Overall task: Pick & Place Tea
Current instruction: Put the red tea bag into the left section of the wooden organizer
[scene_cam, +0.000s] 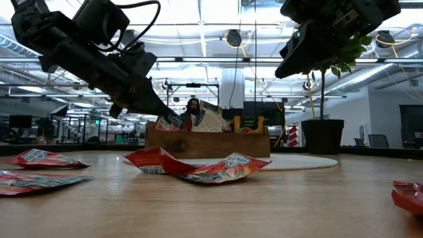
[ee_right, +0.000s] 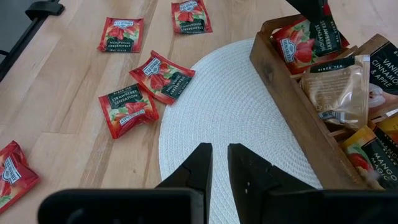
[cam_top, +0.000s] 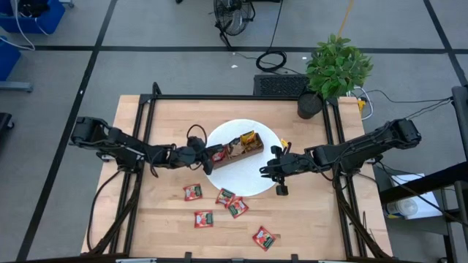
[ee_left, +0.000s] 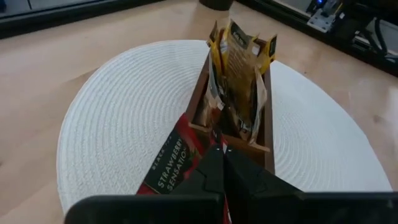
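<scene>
A brown wooden tray (cam_top: 238,150) lies on a round white mat (cam_top: 252,183) and holds tan, yellow and red tea sachets standing on edge. My left gripper (ee_left: 222,149) is shut at the tray's left end, right at a red tea sachet (ee_left: 174,165) that leans in the end compartment. Several more red sachets (ee_right: 127,109) lie flat on the table in front of the mat. My right gripper (ee_right: 219,158) hovers above the mat's right part with its fingers almost together and nothing between them. My left gripper's shut fingertips come slanting down from the table's left to the red sachet's upper edge (ee_right: 320,28). The sachet's face shows beside and under the fingers. I cannot tell whether they pinch it or only rest against it. The sachet leans inside the tray's end compartment.
A potted plant (cam_top: 333,69) stands at the table's far right corner. Loose red sachets (cam_top: 225,196) are spread over the near middle of the table, one (cam_top: 264,237) close to the near edge. Black frame rails run along the left, right and far sides.
</scene>
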